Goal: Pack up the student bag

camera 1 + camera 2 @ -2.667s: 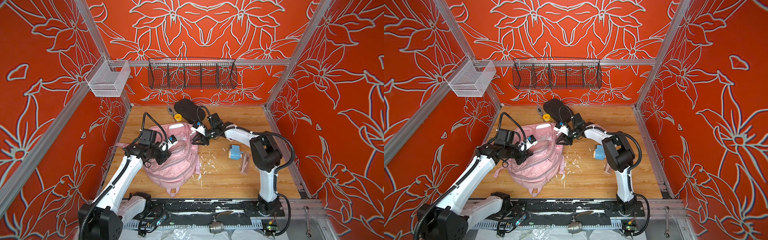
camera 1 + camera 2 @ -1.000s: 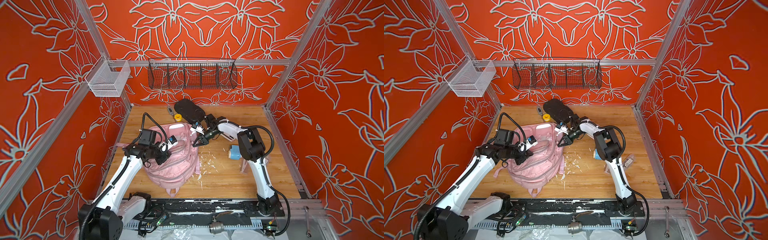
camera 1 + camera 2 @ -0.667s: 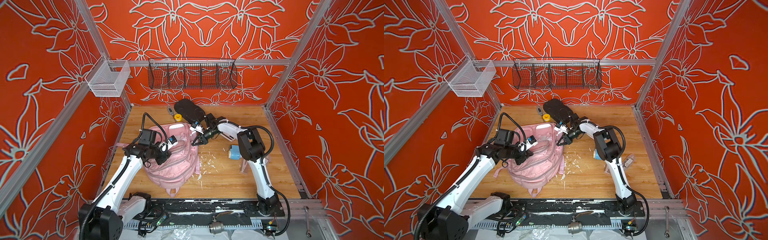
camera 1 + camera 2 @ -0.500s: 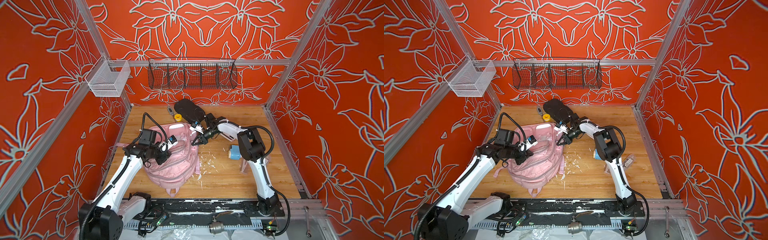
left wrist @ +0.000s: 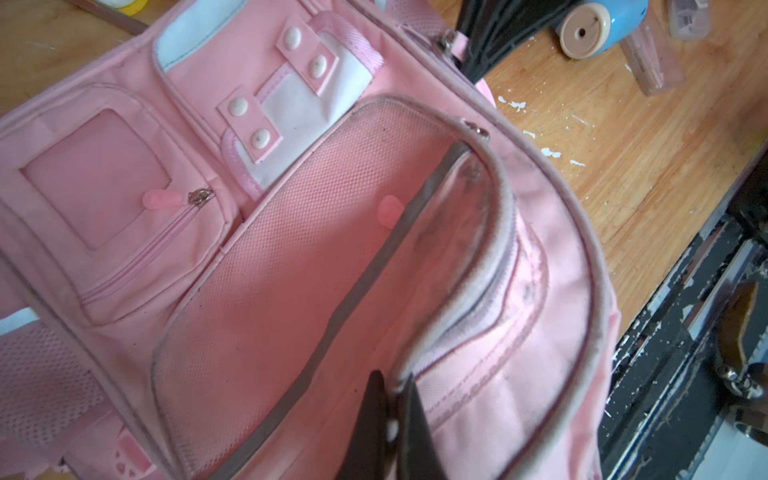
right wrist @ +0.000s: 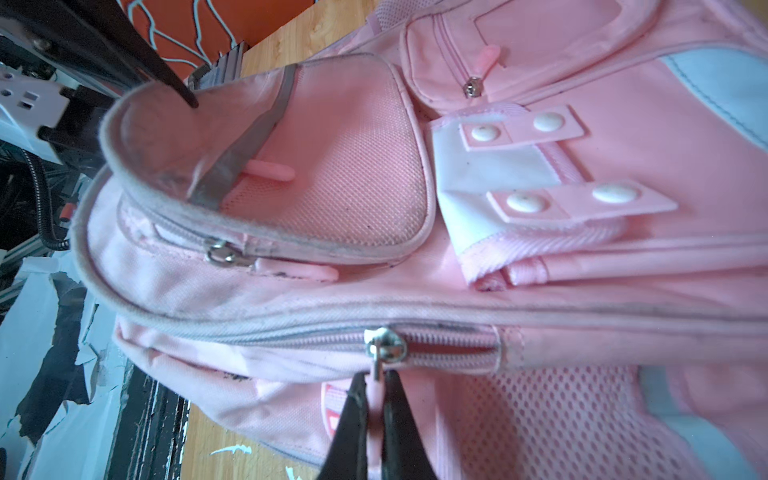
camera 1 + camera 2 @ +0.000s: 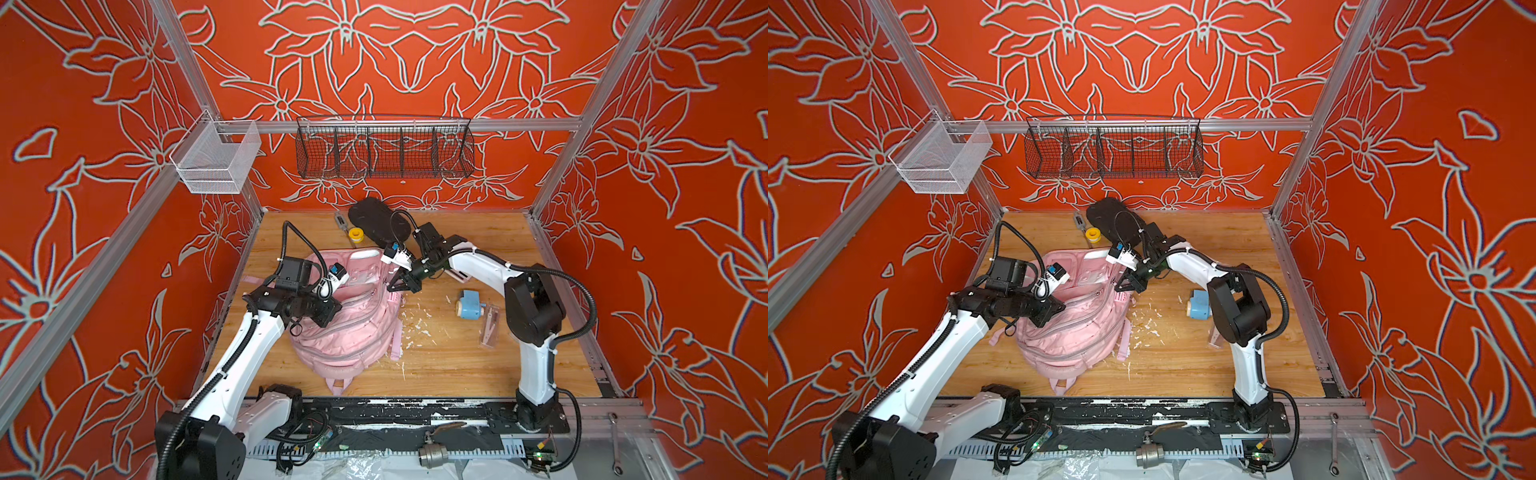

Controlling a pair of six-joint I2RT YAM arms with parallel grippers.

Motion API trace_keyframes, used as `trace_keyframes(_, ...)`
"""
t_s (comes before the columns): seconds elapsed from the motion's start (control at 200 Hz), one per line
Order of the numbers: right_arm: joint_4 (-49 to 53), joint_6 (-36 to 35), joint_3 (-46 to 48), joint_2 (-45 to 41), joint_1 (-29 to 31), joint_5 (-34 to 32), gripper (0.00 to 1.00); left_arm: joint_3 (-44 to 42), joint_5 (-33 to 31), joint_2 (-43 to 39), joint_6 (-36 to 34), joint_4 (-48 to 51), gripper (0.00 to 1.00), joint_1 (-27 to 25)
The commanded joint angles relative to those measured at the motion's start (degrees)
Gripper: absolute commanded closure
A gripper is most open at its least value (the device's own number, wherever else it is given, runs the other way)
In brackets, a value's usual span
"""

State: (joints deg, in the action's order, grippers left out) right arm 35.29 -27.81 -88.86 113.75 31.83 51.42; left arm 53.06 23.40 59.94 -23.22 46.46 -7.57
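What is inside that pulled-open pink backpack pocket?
Pink mesh fabric and a small pink pull tab show inside the front pocket of the student bag, its rim pinched by the left gripper. Deeper down is hidden by the pocket's own fabric.

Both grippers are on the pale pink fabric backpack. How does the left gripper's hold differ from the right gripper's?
The left gripper pinches the grey-piped rim of a front pocket; the right gripper pinches the pink pull tab below a metal zipper slider. In both top views the left gripper sits over the left part of the pale pink fabric backpack, the right gripper at its right edge. Both are shut on part of it.
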Motion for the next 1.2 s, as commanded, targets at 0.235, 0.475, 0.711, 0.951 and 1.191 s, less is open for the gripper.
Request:
trace_keyframes(0.235, 0.2, 4.4, -1.9, -2.8, 1.4, 1.9, 1.0, 4.7, -8.4, 1.2, 19.6, -1.6, 1.0, -9.2)
trace_keyframes(0.475, -0.8, 1.5, 6.8, -11.0, 2.3, 4.9, 1.0, 6.3, -15.9, 3.1, 24.8, -2.2, 1.0, -9.7)
trace_keyframes(0.711, -6.9, 5.0, 11.9, -14.1, 3.6, 3.1, 1.0, 8.8, -15.4, 4.4, 32.8, 0.9, 1.0, -9.7)
trace_keyframes(0.951, 1.0, 4.5, 2.0, -8.6, 1.9, -2.4, 1.0, 8.3, -14.4, 3.4, 42.2, 1.3, 1.0, -15.4)
trace_keyframes(1.191, 0.0, 3.1, 4.6, -11.4, -1.9, -6.4, 1.0, 5.8, -7.9, 6.1, 53.2, -4.7, 1.0, -17.3)
